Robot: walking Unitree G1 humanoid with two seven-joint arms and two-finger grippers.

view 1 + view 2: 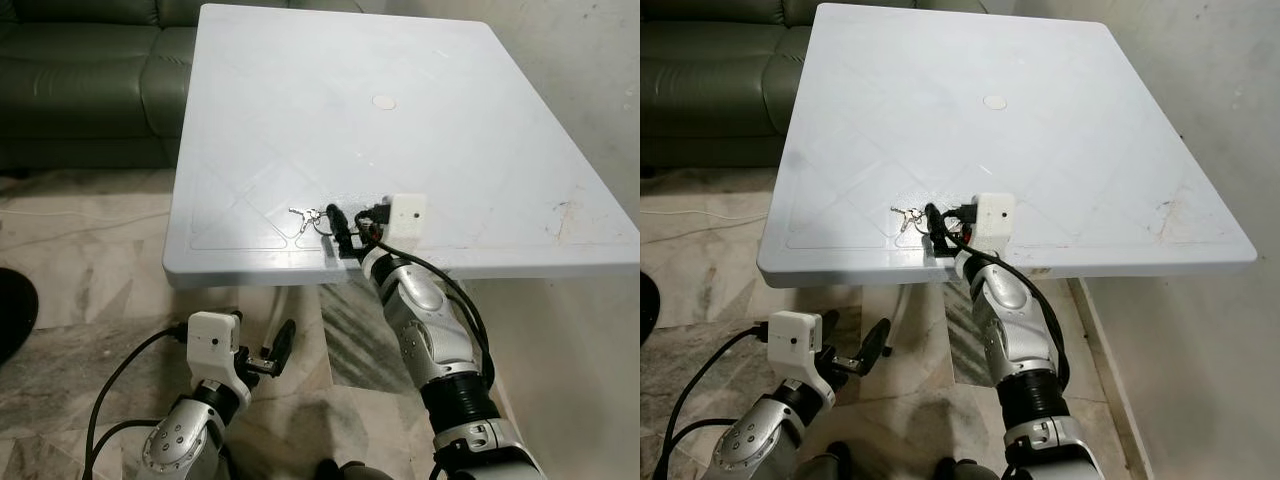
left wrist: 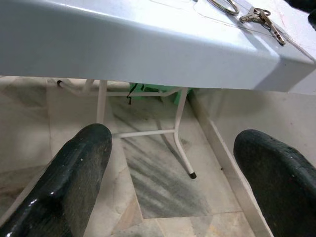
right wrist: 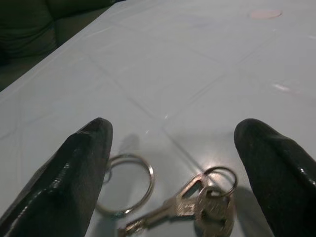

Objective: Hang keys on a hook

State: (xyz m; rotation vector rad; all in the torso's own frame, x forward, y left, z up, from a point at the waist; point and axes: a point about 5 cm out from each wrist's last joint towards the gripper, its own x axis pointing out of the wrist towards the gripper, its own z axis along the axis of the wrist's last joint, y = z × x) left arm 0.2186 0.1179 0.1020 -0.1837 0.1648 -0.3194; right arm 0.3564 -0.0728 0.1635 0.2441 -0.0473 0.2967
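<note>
A small bunch of silver keys with a loose key ring lies near the front edge of the white table. My right gripper rests low over the table just right of the keys. It is open, its fingers apart on either side of the keys without touching them. My left gripper is in front of the table's front edge, about level with the top, open and holding nothing. From the left wrist view the keys lie up on the table edge.
A dark green sofa stands beyond the table's left side. A round cap sits mid-table. White table legs stand on the marble floor beneath. A pale wall runs along the right.
</note>
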